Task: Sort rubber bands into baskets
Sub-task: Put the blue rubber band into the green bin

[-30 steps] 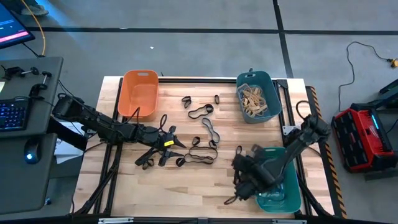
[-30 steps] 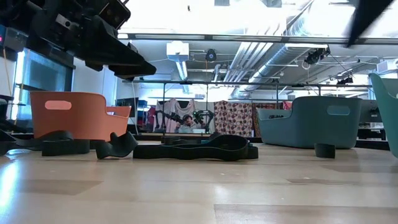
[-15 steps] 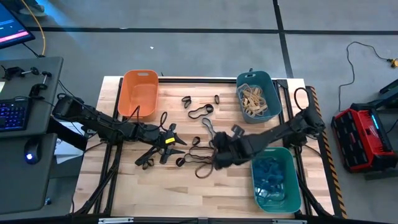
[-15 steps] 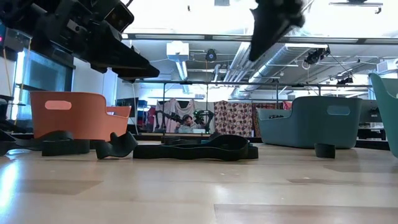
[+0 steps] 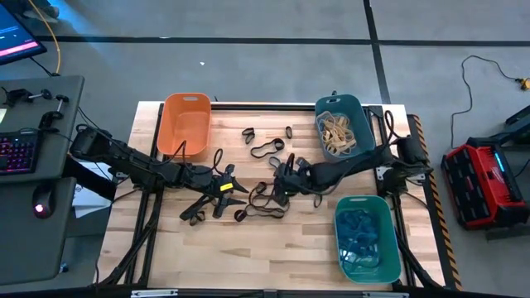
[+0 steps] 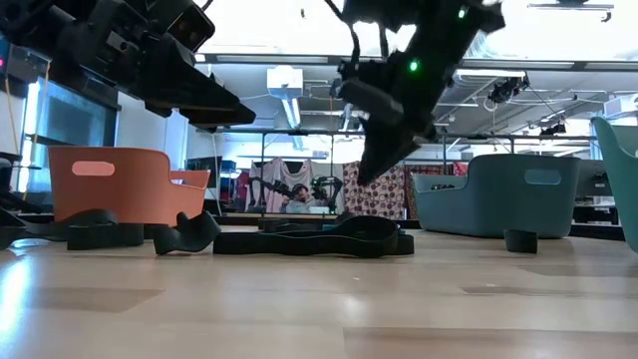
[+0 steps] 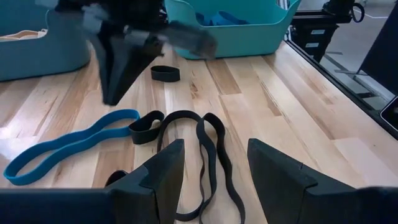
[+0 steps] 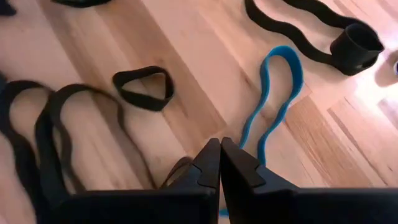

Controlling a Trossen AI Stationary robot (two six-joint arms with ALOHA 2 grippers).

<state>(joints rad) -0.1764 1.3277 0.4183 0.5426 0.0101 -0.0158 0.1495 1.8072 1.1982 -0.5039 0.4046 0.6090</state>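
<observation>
High view shows the right hand (image 5: 280,180) with its fingers pressed together and holding nothing, poised over the loose rubber bands (image 5: 267,206) at the middle of the tabletop (image 5: 248,257), just above a long blue band (image 8: 273,99). The left hand (image 5: 234,184) hovers left of the same cluster, fingers partly open and empty. An orange basket (image 5: 185,124) sits at the far left, a dark teal basket (image 5: 343,128) of tan bands far right, a green basket (image 5: 364,240) of blue bands near right.
</observation>
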